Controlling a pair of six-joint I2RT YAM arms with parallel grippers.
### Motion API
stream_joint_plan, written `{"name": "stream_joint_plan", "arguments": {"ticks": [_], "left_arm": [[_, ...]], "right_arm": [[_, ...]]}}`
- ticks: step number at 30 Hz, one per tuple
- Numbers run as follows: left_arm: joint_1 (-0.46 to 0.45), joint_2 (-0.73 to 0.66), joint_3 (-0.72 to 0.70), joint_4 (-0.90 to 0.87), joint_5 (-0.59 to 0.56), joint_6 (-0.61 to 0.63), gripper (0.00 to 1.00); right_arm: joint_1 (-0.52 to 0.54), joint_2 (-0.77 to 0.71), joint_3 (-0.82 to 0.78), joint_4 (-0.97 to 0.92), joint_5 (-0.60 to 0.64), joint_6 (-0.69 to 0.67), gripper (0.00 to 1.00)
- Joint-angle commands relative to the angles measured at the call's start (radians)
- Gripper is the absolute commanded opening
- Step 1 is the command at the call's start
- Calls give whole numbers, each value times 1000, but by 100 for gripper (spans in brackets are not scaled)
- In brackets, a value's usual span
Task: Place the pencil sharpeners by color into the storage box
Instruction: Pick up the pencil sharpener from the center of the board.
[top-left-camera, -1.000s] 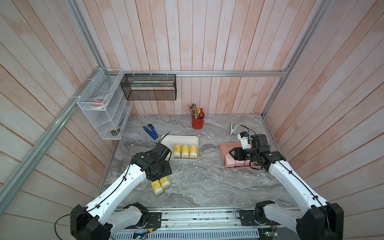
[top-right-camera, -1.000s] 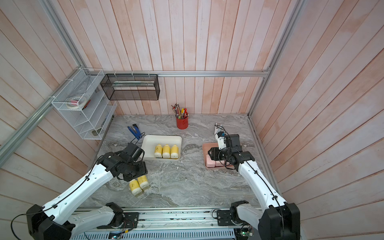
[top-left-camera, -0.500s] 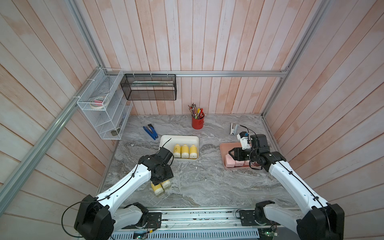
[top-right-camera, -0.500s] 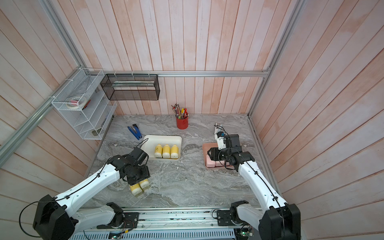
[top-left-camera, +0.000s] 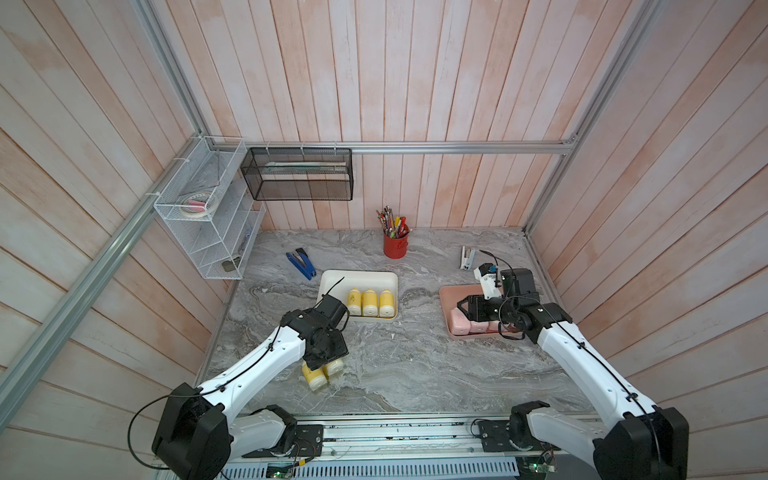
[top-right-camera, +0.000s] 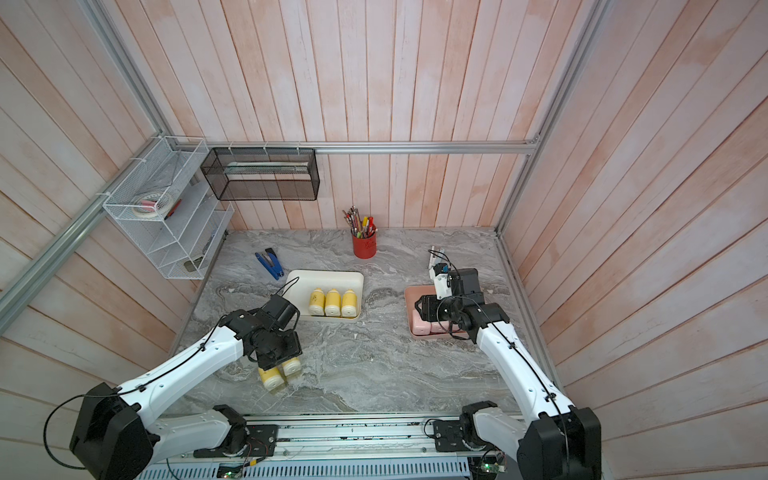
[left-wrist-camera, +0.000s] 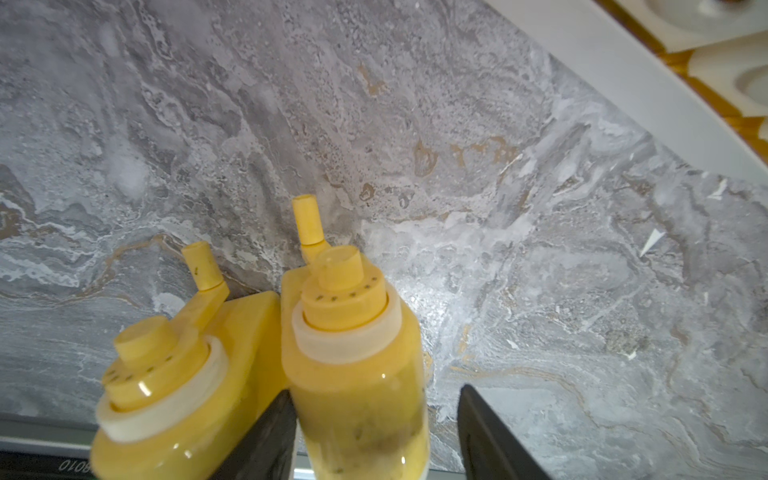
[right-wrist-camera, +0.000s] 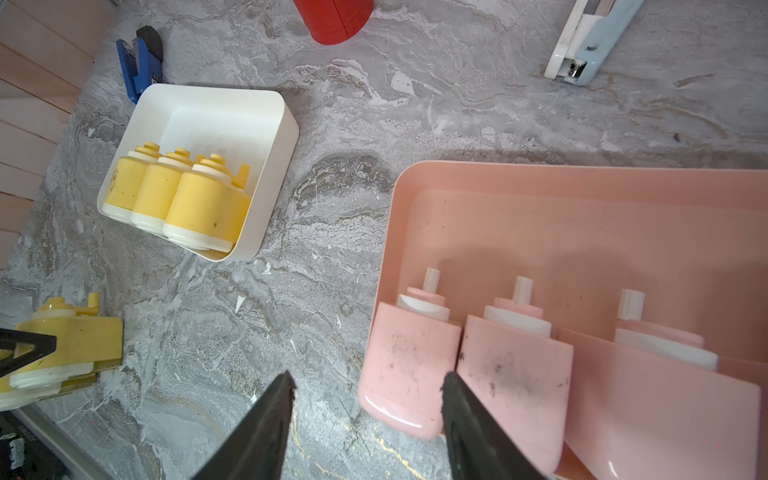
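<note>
The grey marble table (top-left-camera: 415, 374) carries everything. On it sit a white storage box (top-left-camera: 357, 275) and, well apart toward my right side, a pink tray (top-left-camera: 445, 293).

My left gripper (left-wrist-camera: 376, 392) is low over the table's near part, outside the box, above 2 loose yellow sharpeners (top-left-camera: 323, 372). They lie on their sides, touching each other. The jaws stand partly open and straddle 1 of the pair. 1 finger (left-wrist-camera: 266, 432) sits in the seam between the 2 bodies, against the straddled one. The other finger (left-wrist-camera: 490, 432) stands just clear of its far side, so I clamp nothing.

My right gripper (right-wrist-camera: 368, 376) hangs over the end of the pink tray nearest the white box, jaws moderately open and empty. 1 finger is over bare marble outside the tray wall; the other is over the gap between 2 pink sharpeners (right-wrist-camera: 511, 361). Whether it touches them I cannot tell.

3 boxed yellow sharpeners (top-left-camera: 370, 302) lie in a row against the white box's near wall. In the pink tray I see 3 pink ones side by side, each with a white crank; my arm hides the right-hand end of the tray in both top views.

The small yellow cranks (left-wrist-camera: 307, 220) of the loose pair rest on the marble.
</note>
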Motion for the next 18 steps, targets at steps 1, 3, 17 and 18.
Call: {"name": "stream_joint_plan", "arguments": {"ticks": [1,3,17,18], "left_arm": [[1,10,-13,1,-7,-2,64],[3,11,-13,-4,-9,-2,64],[8,17,-27,-26,-22,-6,62],[8,12,-29,-29,-22,-8,61]], "right_arm": [[6,-4,-6,4,-17,-4,60],[6,-4,-7,4,-17,-4,60],[7,-11,-7,4,-15,-4,60],[6,-11,-7,3,-16,-4,60]]}}
